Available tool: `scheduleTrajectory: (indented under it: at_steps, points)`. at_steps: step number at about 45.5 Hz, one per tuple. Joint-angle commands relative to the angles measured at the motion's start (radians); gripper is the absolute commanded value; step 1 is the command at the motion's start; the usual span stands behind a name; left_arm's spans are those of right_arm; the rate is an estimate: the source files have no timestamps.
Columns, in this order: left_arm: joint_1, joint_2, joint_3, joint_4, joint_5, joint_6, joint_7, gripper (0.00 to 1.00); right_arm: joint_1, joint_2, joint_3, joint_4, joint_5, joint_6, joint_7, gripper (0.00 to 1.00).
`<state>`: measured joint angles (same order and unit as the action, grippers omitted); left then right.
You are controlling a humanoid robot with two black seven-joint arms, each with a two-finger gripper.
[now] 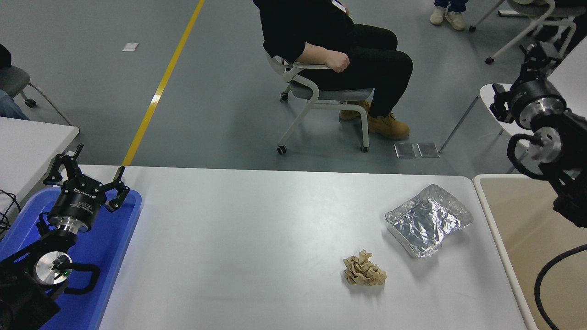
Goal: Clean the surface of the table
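Surveying the counter (257, 238), I find two items awaiting removal: a crumpled brown paper wad (364, 271) near the front edge, right of centre, and a foil tray (429, 219) just behind it toward the right edge, the two apart. My right end effector (534, 52) is raised beyond the counter's far right corner; it is released. My left end effector (85, 176) is parked released over the blue tray (117, 243) at the left edge. A beige bin (493, 220) adjoins the right edge. I judge the clearing not begun; next I must descend onto the wad or foil tray.
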<state>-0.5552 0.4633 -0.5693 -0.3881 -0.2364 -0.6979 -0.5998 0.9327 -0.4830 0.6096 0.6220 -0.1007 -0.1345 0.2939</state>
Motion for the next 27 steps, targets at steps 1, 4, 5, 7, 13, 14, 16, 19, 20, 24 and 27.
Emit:
scheduleTrajectory:
  at_steps: [1, 4, 5, 7, 13, 14, 16, 19, 20, 24, 27]
  points:
    - [0.0, 0.0, 0.0, 0.0, 0.0, 0.0, 0.0, 1.0, -0.121, -0.014, 0.036, 0.093, -0.008, 0.003, 0.088, 0.98]
    - [0.0, 0.0, 0.0, 0.0, 0.0, 0.0, 0.0, 1.0, -0.159, -0.016, 0.055, 0.113, -0.011, 0.003, 0.11, 0.98]
    - [0.0, 0.0, 0.0, 0.0, 0.0, 0.0, 0.0, 1.0, -0.172, -0.016, 0.059, 0.119, -0.011, 0.003, 0.114, 0.98]
    - [0.0, 0.0, 0.0, 0.0, 0.0, 0.0, 0.0, 1.0, -0.192, -0.016, 0.065, 0.13, -0.013, 0.003, 0.123, 0.98]
    - [0.0, 0.0, 0.0, 0.0, 0.0, 0.0, 0.0, 1.0, -0.255, -0.009, 0.073, 0.143, -0.013, 0.003, 0.156, 0.98]
    - [0.0, 0.0, 0.0, 0.0, 0.0, 0.0, 0.0, 1.0, -0.262, -0.008, 0.073, 0.145, -0.013, 0.003, 0.159, 0.98]
    - [0.0, 0.0, 0.0, 0.0, 0.0, 0.0, 0.0, 1.0, -0.273, -0.005, 0.073, 0.145, -0.013, 0.003, 0.165, 0.98]
    - [0.0, 0.001, 0.0, 0.0, 0.0, 0.0, 0.0, 1.0, -0.291, 0.001, 0.071, 0.145, -0.013, 0.003, 0.169, 0.98]
    - [0.0, 0.0, 0.0, 0.0, 0.0, 0.0, 0.0, 1.0, -0.296, 0.003, 0.071, 0.143, -0.013, 0.003, 0.169, 0.98]
    - [0.0, 0.001, 0.0, 0.0, 0.0, 0.0, 0.0, 1.0, -0.31, 0.011, 0.073, 0.143, -0.013, 0.003, 0.172, 0.98]
    - [0.0, 0.0, 0.0, 0.0, 0.0, 0.0, 0.0, 1.0, -0.314, 0.014, 0.073, 0.143, -0.013, 0.003, 0.18, 0.98]
